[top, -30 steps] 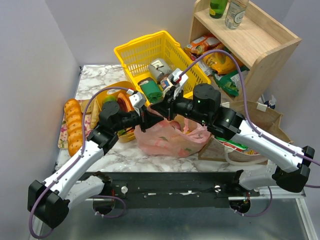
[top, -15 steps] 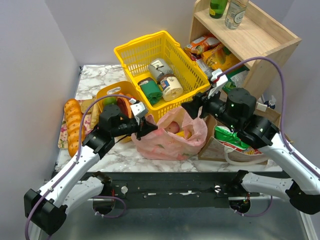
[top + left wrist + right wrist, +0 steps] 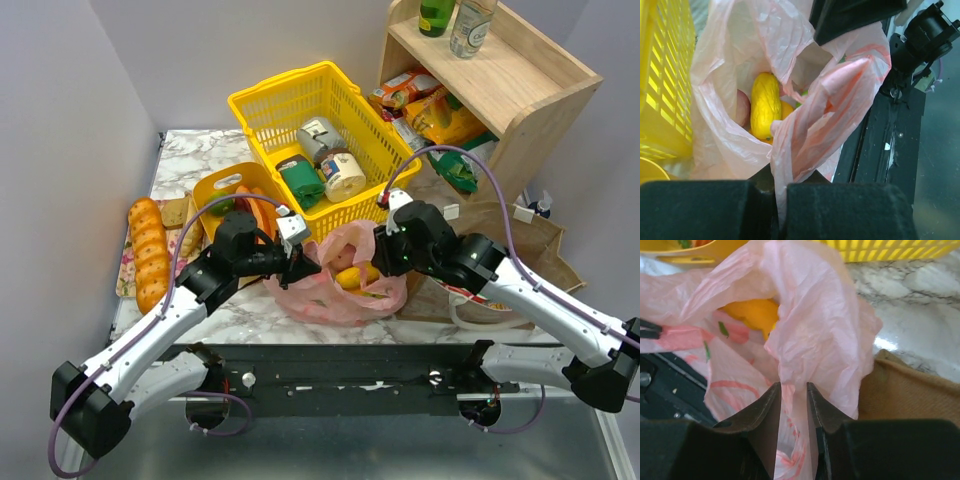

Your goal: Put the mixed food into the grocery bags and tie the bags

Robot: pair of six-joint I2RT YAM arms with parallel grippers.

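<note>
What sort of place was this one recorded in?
Probably a staged grocery-packing bench in a lab: a yellow mesh basket of tins, a wooden shelf of packets and bottles, a pink plastic bag of toy produce on a marble-look table.

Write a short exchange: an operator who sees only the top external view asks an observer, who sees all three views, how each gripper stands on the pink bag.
Operator: Has the left gripper got hold of the pink bag?
Observer: Yes. The left wrist view shows it shut on a bunched edge of the film.
Operator: And the right gripper?
Observer: Its wrist view shows the fingers on either side of a fold of the bag, with a gap between them, so it is open.
</note>
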